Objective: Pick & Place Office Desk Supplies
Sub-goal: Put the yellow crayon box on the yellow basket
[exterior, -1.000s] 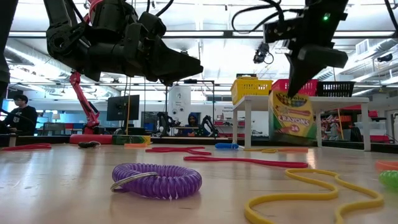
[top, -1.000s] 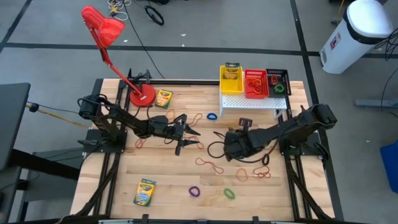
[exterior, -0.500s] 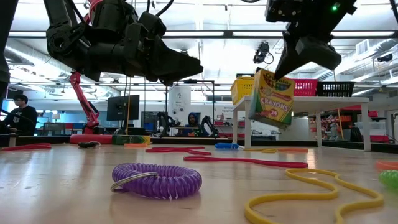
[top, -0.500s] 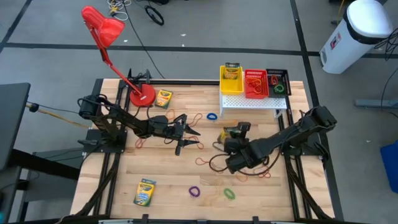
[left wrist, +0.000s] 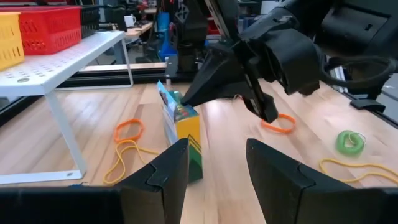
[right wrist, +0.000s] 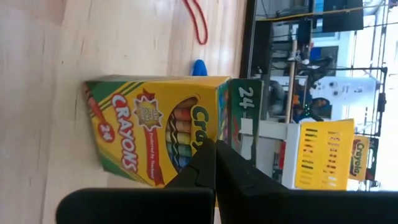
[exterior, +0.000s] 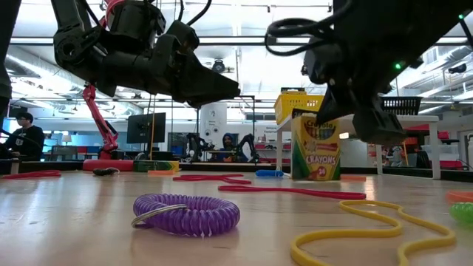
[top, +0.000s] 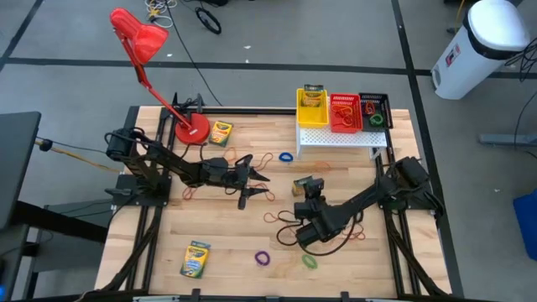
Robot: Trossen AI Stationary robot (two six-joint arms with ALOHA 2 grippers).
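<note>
A yellow-green crayon box (top: 300, 182) stands upright on the table's middle; it also shows in the low view (exterior: 316, 151) and the left wrist view (left wrist: 185, 134). My right gripper (top: 310, 191) is at its top, shut on it. My left gripper (top: 254, 186) hovers open and empty to the box's left, pointing at it (left wrist: 217, 155). Two more crayon boxes lie flat, one by the lamp base (top: 220, 132) and one near the front left (top: 195, 258). Yellow (top: 312, 109), red (top: 345, 113) and black (top: 375, 109) baskets sit on a white shelf (top: 336, 138). My right gripper has the crayon box by its upper end (right wrist: 205, 127), with its two fingers (right wrist: 200, 165) closed together there; the fingers hide the exact place of contact. They come slanting down from the table's near side. The box stands upright with its bottom on the table.
Rubber-band loops lie scattered on the table: purple (top: 263, 258), green (top: 310, 262), blue (top: 285, 157) and several red, orange and yellow ones around the right arm. A red desk lamp (top: 141, 40) stands at the far left on its base (top: 191, 130).
My right gripper has gone down and toward the table's left and near edge with the crayon box. The box hung tilted below the fingers, clear of the table, and now stands upright on the table.
</note>
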